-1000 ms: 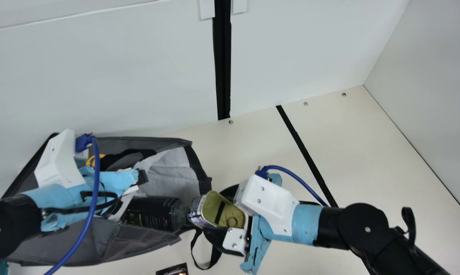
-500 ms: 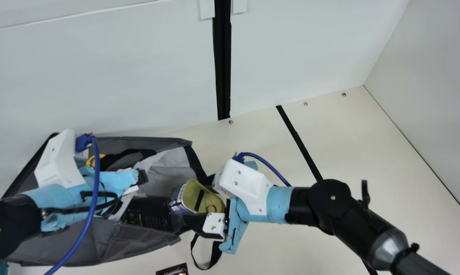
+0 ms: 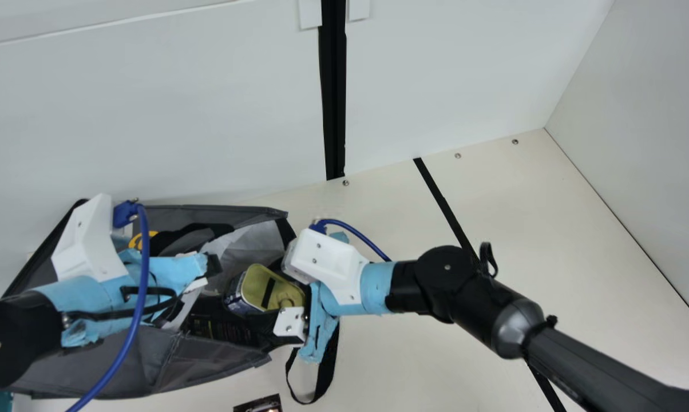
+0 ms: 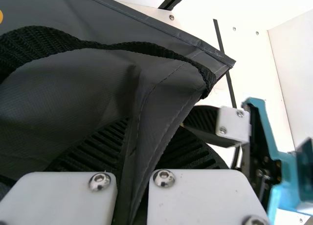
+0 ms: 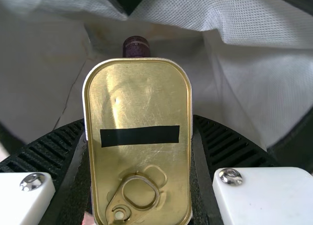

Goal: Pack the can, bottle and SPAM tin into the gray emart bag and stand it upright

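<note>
SPAM tin [image 3: 254,284] now inside bag rim [image 3: 286,230], clearance unclear

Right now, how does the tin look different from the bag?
The tin has a gold end with a ring pull; the bag is dark gray with a paler lining. The tin is small and boxy, while the bag is far larger and creased. The right gripper holds the tin; the left gripper pinches the bag. Both are gripped.
</note>
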Robot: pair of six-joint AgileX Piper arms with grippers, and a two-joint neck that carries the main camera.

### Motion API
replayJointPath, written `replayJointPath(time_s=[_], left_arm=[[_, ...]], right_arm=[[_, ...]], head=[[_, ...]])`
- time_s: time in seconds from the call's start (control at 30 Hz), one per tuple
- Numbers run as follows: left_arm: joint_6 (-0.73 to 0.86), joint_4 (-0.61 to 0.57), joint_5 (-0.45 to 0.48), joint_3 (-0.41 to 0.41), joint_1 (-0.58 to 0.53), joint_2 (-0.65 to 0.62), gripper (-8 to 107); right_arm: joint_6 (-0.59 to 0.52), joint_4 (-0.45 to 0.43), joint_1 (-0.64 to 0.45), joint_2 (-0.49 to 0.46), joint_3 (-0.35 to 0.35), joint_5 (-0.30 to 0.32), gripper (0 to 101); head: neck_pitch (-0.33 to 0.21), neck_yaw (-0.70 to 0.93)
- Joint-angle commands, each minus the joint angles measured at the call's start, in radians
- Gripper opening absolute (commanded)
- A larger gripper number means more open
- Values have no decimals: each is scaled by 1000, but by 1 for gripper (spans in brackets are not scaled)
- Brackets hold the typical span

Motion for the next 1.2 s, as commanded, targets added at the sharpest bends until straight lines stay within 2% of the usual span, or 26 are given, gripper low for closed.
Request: replayJointPath(time_s=[0.0, 0.83, 1.17], left_arm=[[0, 0, 0, 0, 0, 0, -8], [0, 0, 0, 0, 0, 0, -8], [0, 0, 0, 0, 0, 0, -8]], right_arm=[[-4, 4, 5, 23, -17, 1, 0], [32, 1, 105, 251, -237, -37, 0], [60, -20, 120, 280, -287, -49, 33]], head=[[-23, -2], [-23, -2], [-23, -2]])
